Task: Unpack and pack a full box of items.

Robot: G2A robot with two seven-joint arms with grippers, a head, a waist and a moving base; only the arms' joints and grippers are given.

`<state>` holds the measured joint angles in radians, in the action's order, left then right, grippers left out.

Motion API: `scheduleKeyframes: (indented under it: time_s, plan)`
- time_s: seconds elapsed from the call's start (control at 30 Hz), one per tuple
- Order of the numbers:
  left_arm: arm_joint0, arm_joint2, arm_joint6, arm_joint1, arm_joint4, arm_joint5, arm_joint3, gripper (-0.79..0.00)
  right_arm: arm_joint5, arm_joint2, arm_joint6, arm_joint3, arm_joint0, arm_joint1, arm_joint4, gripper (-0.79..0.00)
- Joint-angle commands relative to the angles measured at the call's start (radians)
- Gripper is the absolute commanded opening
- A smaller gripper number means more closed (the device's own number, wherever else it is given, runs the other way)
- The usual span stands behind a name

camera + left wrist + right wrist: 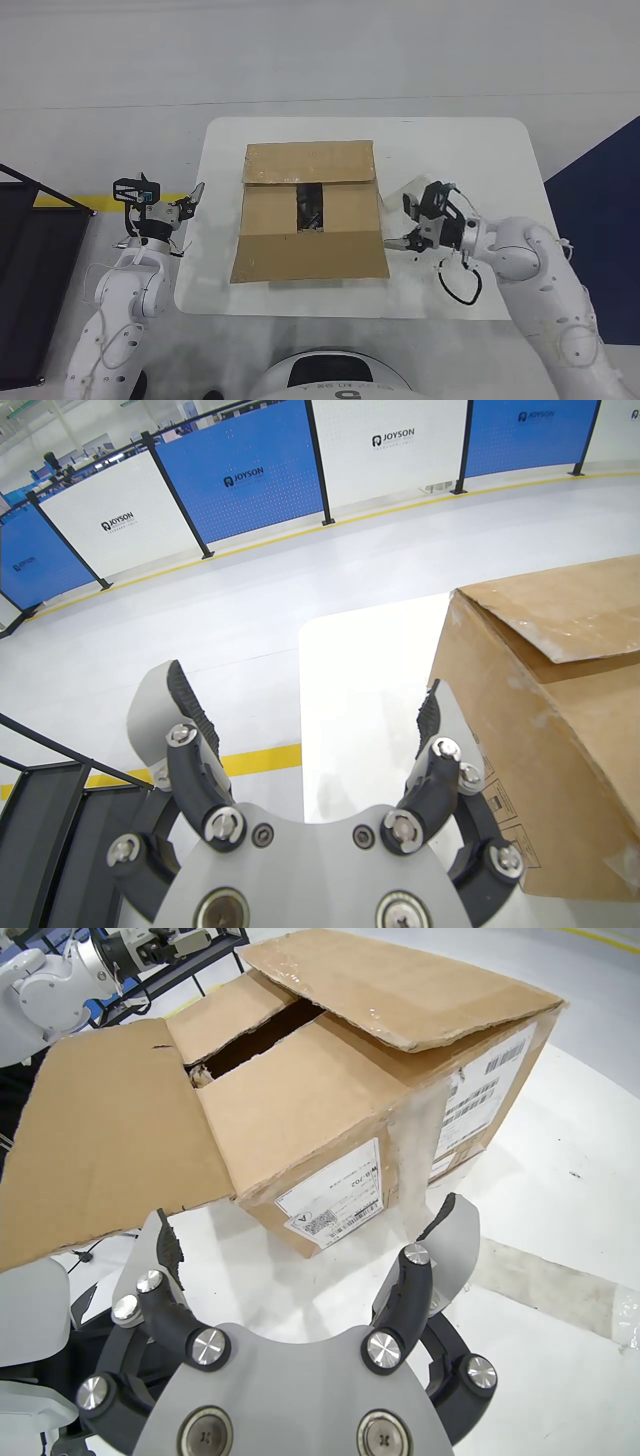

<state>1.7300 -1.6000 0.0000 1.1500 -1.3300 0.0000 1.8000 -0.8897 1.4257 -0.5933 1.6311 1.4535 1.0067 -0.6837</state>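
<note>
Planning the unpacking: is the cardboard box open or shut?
Partly open: the box has outer flaps spread, inner flaps down, dark gap between.

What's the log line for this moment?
box: on table, outer flaps open, inner flaps down, gap between | left gripper: open, empty, beside box | right gripper: open, empty, opposite side

Box (pixel 270 215): plain brown cardboard, white labels (pixel 335 1205) with black barcode stripes | table (pixel 460 150): white | left gripper (pixel 305 680), right gripper (pixel 306 1208): silver-grey, black ridged pads (pixel 192 705) | floor (pixel 350 565): pale grey, yellow line (pixel 260 757) | fence panels (pixel 240 495): alternating blue and white, dotted.
</note>
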Motion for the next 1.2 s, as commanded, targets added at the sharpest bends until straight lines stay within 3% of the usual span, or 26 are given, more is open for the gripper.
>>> scheduleKeyframes:
  time_s: [0.0,0.53,0.73,0.9,1.17]
  plan:
    - [0.0,0.0,0.0,0.0,0.0,0.0,0.0,0.0,0.021,0.008,0.015,0.004,0.005,-0.001,-0.017,0.0]
    - [0.0,0.0,0.0,0.0,0.0,0.0,0.0,0.0,0.134,0.042,0.123,0.008,0.022,-0.002,-0.049,0.0]
    - [0.0,0.0,0.0,0.0,0.0,0.0,0.0,0.0,0.245,-0.071,0.154,-0.093,-0.119,0.023,0.016,0.0]
    - [0.0,0.0,0.0,0.0,0.0,0.0,0.0,0.0,0.304,-0.185,0.152,-0.114,-0.205,0.041,-0.143,0.0]
    - [0.0,0.0,0.0,0.0,0.0,0.0,0.0,0.0,0.466,-0.258,0.208,-0.118,-0.247,0.059,-0.322,0.0]
